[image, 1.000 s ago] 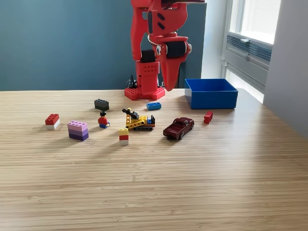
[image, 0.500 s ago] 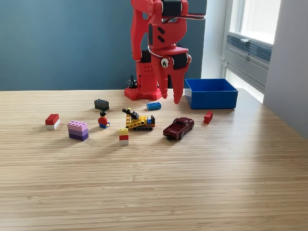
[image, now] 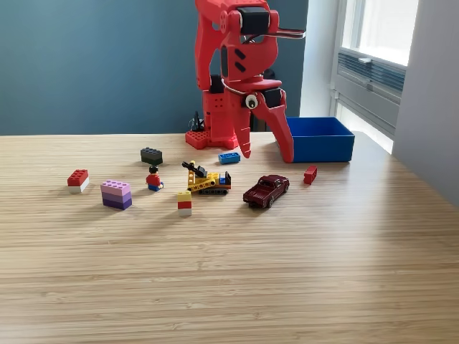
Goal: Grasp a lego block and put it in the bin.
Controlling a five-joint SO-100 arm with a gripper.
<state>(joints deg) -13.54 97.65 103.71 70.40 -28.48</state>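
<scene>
The gripper (image: 266, 155) is hanging above the table (image: 229, 272), jaws spread wide and holding nothing, tips pointing down. It is sitting just beside the bin (image: 315, 139), on the bin's exterior-view left, with the far finger overlapping the bin's near corner in this view. Spread like that, it is probably lining up for a pick, not a drop.

Which brick it is going for is unclear. The blue brick (image: 229, 158) is lying just left of the tips, well left of the bin, flat on the table, long axis running roughly left-right in the exterior view. The red brick (image: 310, 174) is lying in front of the bin, near its front wall, long axis seemingly angled toward the camera; too small to be sure.

The toy car (image: 266, 190) is sitting in front of the bin and a bit left, nose pointing toward the bin's side. The bin is open-topped, long side facing the camera, showing nothing inside from here.
</scene>
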